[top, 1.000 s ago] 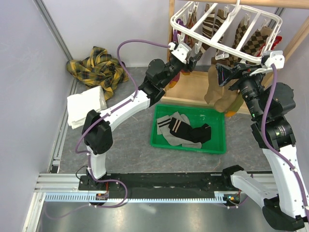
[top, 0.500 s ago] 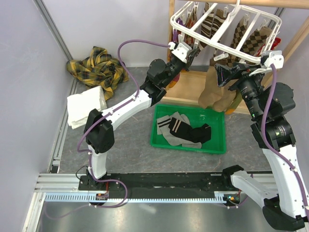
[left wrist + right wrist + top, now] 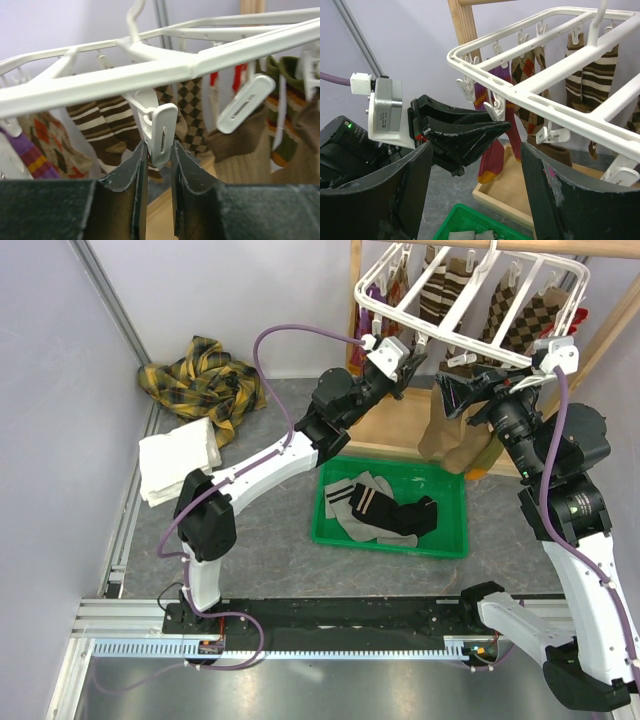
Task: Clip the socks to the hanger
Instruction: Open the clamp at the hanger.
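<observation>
Under the hanger (image 3: 165, 67), our left claw (image 3: 159, 150) nips a clip (image 3: 162, 130), right claw (image 3: 475, 147) wide and empty, so we should squeeze squarely.

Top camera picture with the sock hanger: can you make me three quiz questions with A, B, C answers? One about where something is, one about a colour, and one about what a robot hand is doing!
1. Where do the loose socks lie?
A. in the green bin
B. in a blue bucket
C. on a chair

2. What colour is the hanger?
A. red
B. white
C. black

3. What is the left gripper doing?
A. standing wide open with nothing in it
B. shut on a spoon
C. shut on a white clip

Answers:
1 A: the top view shows the grey and black socks inside the bin.
2 B: its bars are white in every view.
3 C: the left wrist view shows the clip pinched between the two dark fingers.
</observation>
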Available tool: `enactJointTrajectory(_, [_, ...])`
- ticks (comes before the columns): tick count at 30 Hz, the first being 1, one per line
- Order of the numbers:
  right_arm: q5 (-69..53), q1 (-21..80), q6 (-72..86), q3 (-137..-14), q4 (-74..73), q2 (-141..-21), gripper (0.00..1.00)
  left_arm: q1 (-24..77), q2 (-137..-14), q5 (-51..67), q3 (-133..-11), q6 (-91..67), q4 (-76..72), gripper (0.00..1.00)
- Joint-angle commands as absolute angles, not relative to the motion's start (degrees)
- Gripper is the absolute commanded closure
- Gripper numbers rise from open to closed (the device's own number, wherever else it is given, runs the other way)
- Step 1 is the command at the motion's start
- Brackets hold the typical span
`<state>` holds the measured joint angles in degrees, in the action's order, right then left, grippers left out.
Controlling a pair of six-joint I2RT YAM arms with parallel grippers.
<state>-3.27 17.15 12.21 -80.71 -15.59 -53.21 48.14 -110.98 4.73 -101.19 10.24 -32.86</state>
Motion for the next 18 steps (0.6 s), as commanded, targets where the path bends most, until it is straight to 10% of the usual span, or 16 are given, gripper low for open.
enactJointTrajectory(1, [-4.74, 17.40, 11.95, -83.23, -15.82, -53.35, 0.23, 49.92, -105.91, 10.01, -101.86, 5.46, -29.72, 0.98])
enactJointTrajectory(18, [-4.92, 17.23, 12.39, -86.04, -20.39, -57.21, 0.24, 52.65, -101.52, 19.42, -102.57, -1.67, -16.79, 0.98])
